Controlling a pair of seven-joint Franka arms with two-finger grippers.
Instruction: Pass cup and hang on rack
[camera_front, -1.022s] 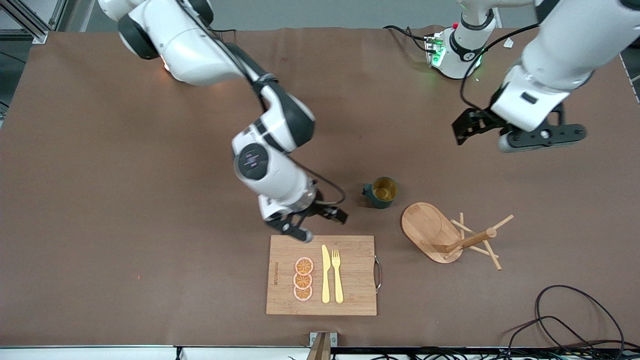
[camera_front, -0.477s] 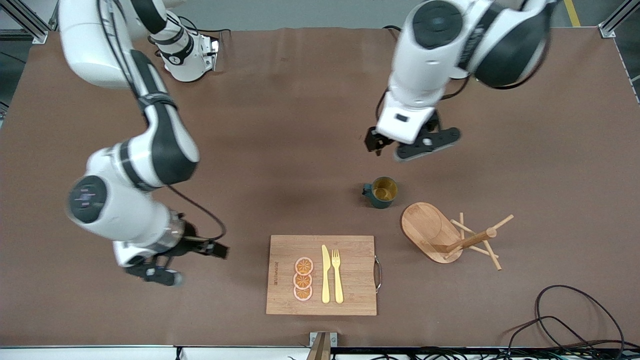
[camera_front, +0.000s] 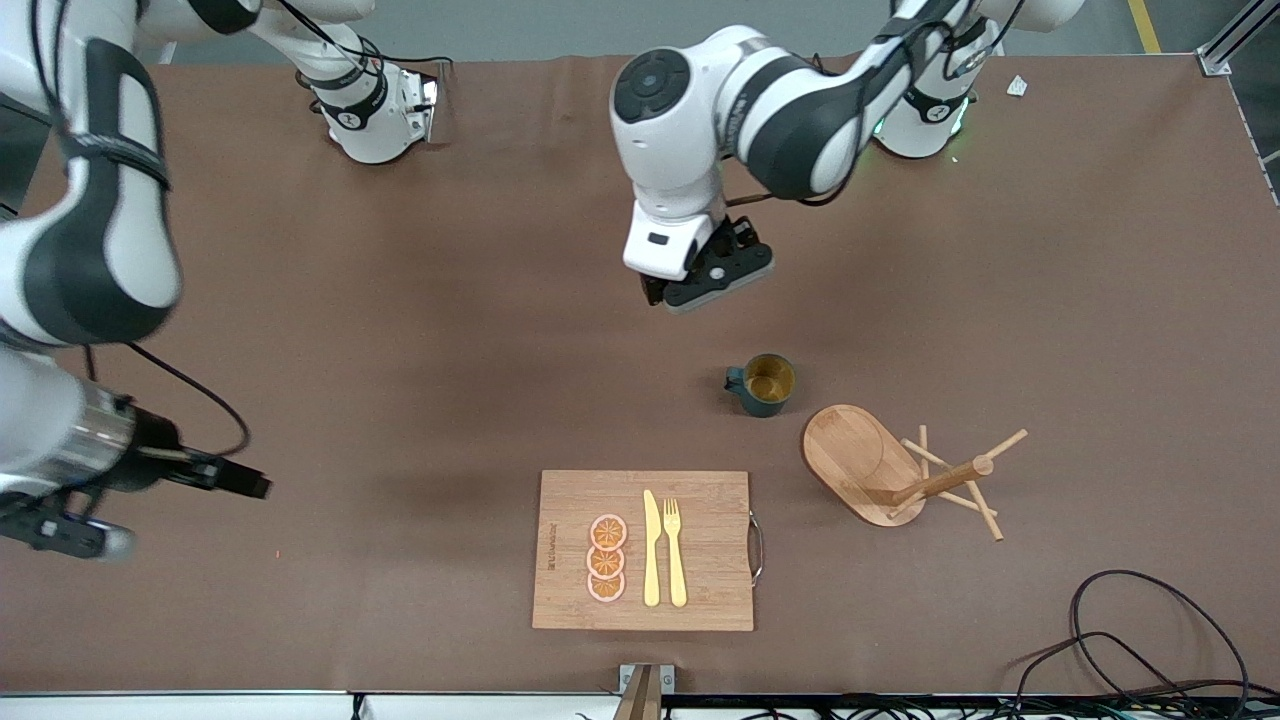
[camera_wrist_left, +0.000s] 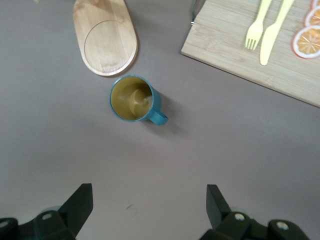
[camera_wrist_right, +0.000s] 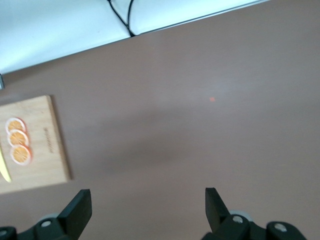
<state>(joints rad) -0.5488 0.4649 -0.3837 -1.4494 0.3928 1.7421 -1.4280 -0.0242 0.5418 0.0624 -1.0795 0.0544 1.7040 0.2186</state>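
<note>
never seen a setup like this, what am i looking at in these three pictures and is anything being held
Two white robot arms work at a brown table. One picture looks down from a high camera facing them; the other two come from cameras on each arm's wrist. The left gripper hangs open over bare table near the cup, holding nothing. The right gripper is open over the right arm's end of the table, also holding nothing. The rack stands upright beside the cup. Nearer the front camera is a cutting board carrying orange slices, a knife and a fork.
</note>
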